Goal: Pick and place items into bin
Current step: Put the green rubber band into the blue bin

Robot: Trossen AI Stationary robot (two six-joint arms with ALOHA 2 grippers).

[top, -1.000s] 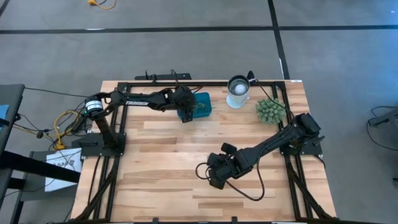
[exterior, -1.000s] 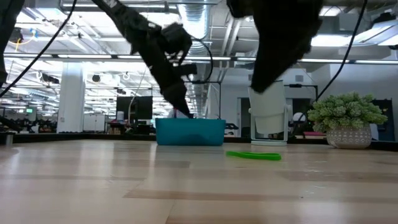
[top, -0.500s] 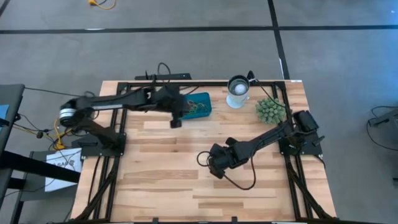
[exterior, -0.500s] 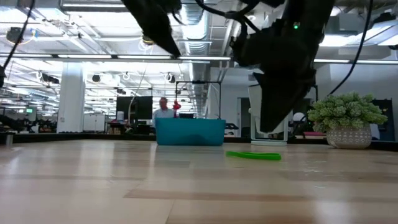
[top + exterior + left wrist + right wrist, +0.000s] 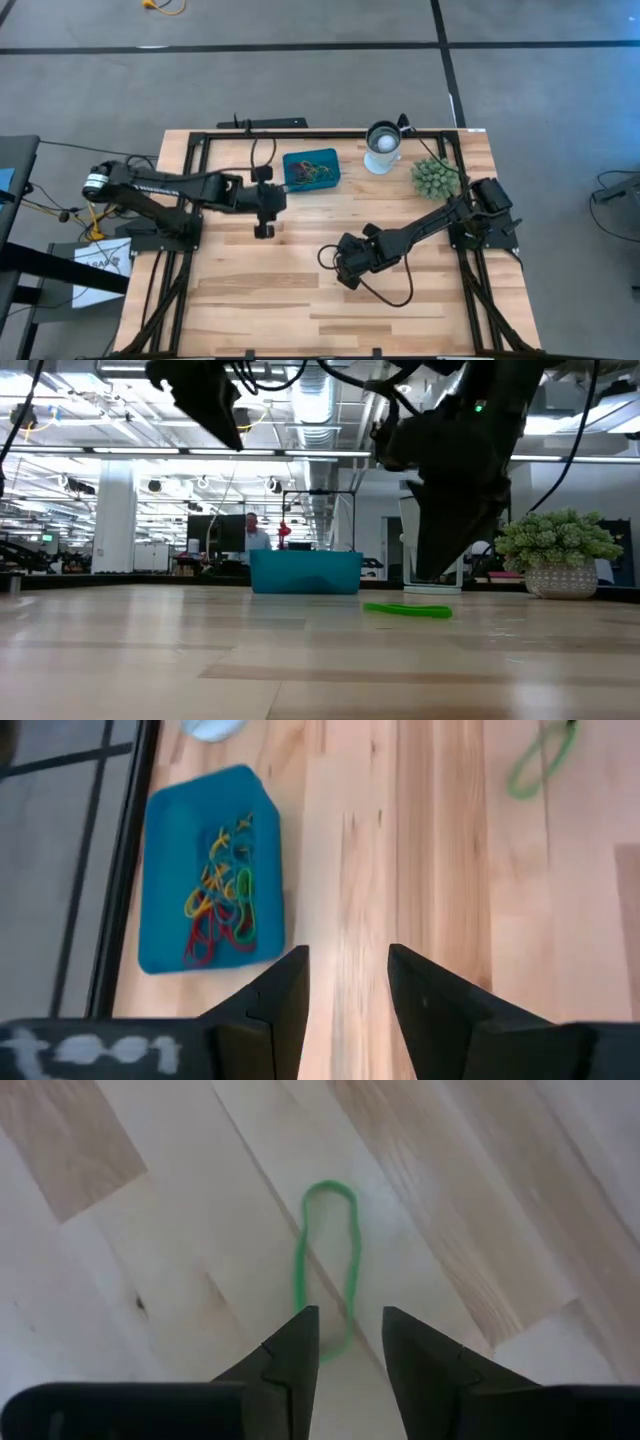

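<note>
The teal bin (image 5: 311,168) stands at the table's far middle, with several coloured rubber bands (image 5: 222,892) lying in it. One green band (image 5: 325,1270) lies flat on the bare wood near the table's middle, also in the low view (image 5: 407,610). My right gripper (image 5: 350,1320) points steeply down, open, its fingertips on either side of the band's near end; no touch shows. My left gripper (image 5: 264,228) hangs high and open, with nothing between its fingers (image 5: 347,955), toward the near left of the bin.
A round white-and-metal cup (image 5: 382,145) and a spiky green plant ball (image 5: 435,178) stand at the far right. Black frame rails (image 5: 196,200) run along the table's left, right and far edges. Bare wood lies in front of the bin.
My left gripper has drawn back from over the bin toward the table's near left and risen, staying open. My right gripper has come down over the green band, still open. The band has kept its place.
</note>
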